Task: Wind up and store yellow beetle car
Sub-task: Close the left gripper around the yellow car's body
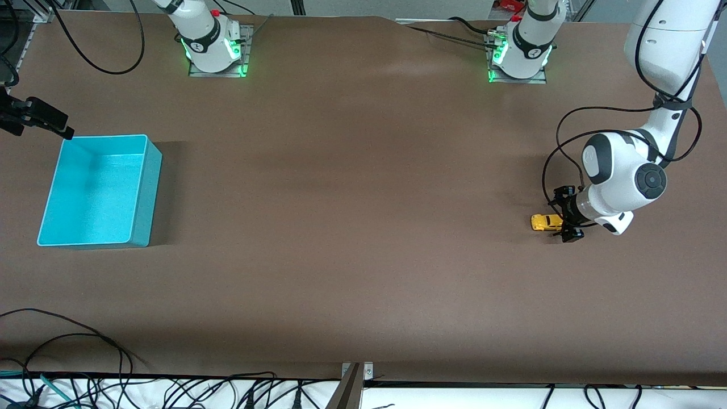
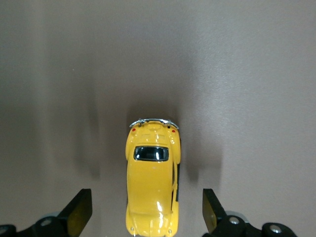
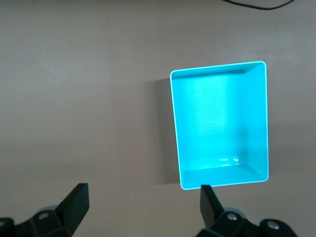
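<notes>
Down at the left arm's end of the tabletop [image 1: 363,238], the left tool [image 1: 568,218] sits low around the yellow beetle car [image 1: 546,222], pointing nearly straight down. Its fingers [image 2: 80,213] are spread wide, one on each flank of the car, and neither one touches the body: brown surface shows on both sides in the left wrist view. The car [image 2: 152,175] rests on its wheels on the tabletop, roof up, dark rear window and chrome bumper pointing away from the tool. Only part of the car lies between the fingertips; the bumper end pokes out past them. In the front view the car sticks out of the tool toward the right arm's end of the table, and a black cable loops off the left arm's wrist just above it.

Well apart from all that, the right tool [image 1: 40,118] hangs at the right arm's end, by the turquoise bin [image 1: 145,196]'s corner farthest from the front camera, waiting. Its fingers [image 3: 76,201] are also spread, nothing between them. The right wrist view looks straight down at the bin [image 3: 261,123], which stands open side up, with nothing but bare floor and walls showing inside. Bin and car are at separate ends of the tabletop, with plain brown surface between them.

Loose black cables trail along the tabletop edge nearest the front camera.
</notes>
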